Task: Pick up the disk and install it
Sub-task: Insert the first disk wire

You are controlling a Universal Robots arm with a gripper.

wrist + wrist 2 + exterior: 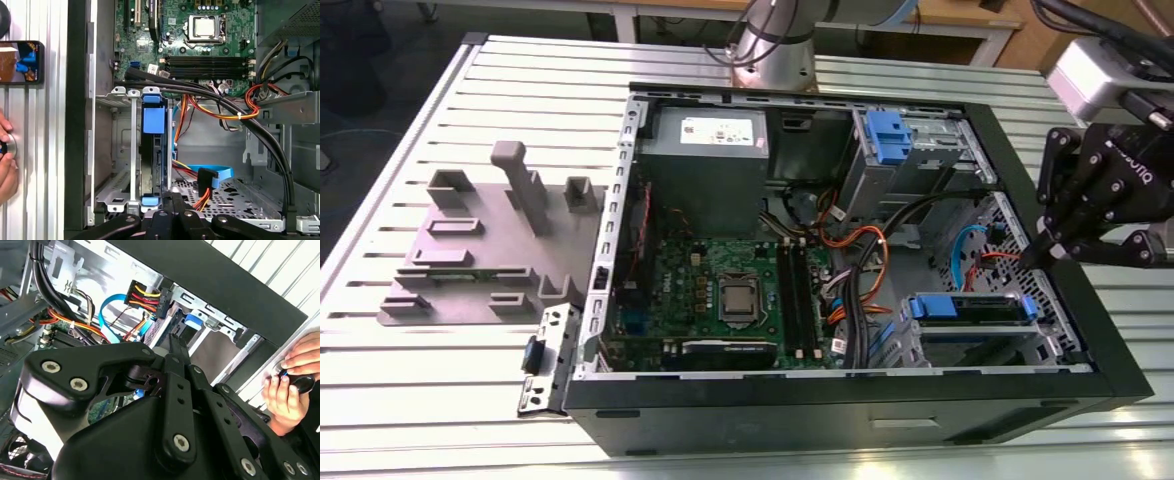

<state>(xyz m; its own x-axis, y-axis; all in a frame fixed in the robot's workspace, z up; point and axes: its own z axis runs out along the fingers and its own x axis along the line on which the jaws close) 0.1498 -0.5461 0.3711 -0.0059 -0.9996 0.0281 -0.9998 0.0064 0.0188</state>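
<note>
Black gripper (1058,255) hangs over the open computer case (854,395), at about 3 o'clock in the exterior view, just above the case's side wall. Its fingers look drawn close together with nothing between them; in the second wrist view the fingertips (175,347) sit nearly together, empty.

The disk (967,308), with its bright blue bracket, is already seated in the drive cage at about 4 o'clock in the exterior view, just beside and below the gripper. In the first wrist view the disk (153,150) stands edge-on in the cage slot, blue bracket ends showing at both ends.

Near the disk, a blue ribbon cable (212,172) and a power connector (147,299) with red, yellow and black wires lie loose in the bay. Farther in, the motherboard (720,290) and the grey power supply (707,160).

A second blue tab (887,135) sits at 1 o'clock. A person's hand (292,382) rests on the ribbed metal surface (400,370) outside the case, touching a small dark object. A phone (20,61) lies nearby.
</note>
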